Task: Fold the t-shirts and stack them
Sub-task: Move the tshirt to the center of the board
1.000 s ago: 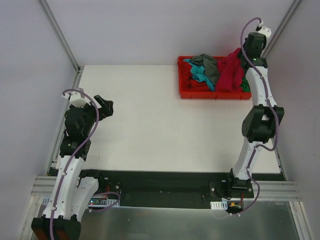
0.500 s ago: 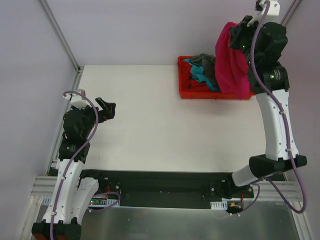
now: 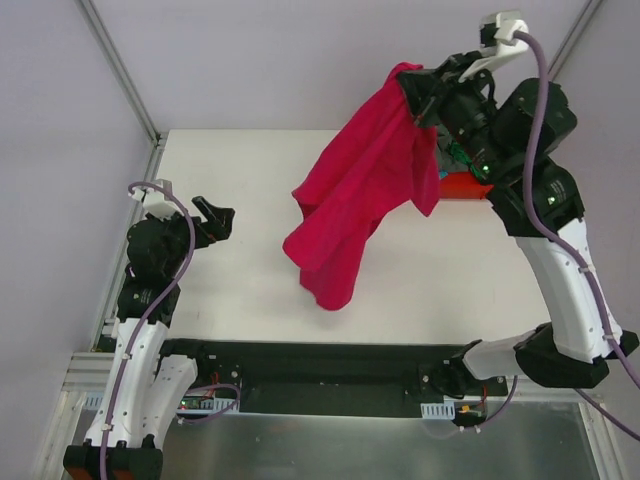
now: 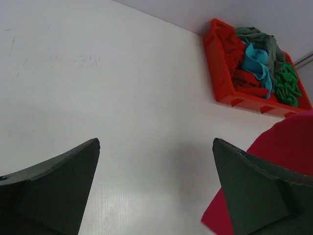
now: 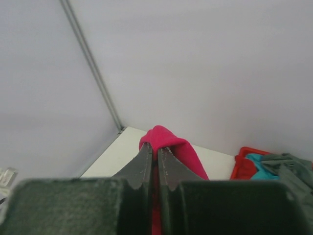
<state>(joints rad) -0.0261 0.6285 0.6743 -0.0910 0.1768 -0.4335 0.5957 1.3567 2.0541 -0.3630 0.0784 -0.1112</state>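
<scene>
Magenta t-shirt (image 3: 355, 215) hangs above the table (image 3: 250, 180), pinched at one edge by your right gripper (image 5: 155, 152). Left gripper (image 4: 156, 144) is spread wide and empty. Nothing is folded or stacked yet; the other t-shirts (image 4: 259, 61) lie crumpled in the red tray (image 4: 218, 73).

Big magenta-pink shirt (image 3: 360, 200) is dangling mid-air, pinched at its top end, loose and unfolded. Grey tee (image 4: 262, 41), teal tee (image 4: 257, 63), green tee (image 4: 286, 85) and dark red tee (image 4: 234, 43) sit crumpled together in the red tray (image 4: 218, 78).
</scene>
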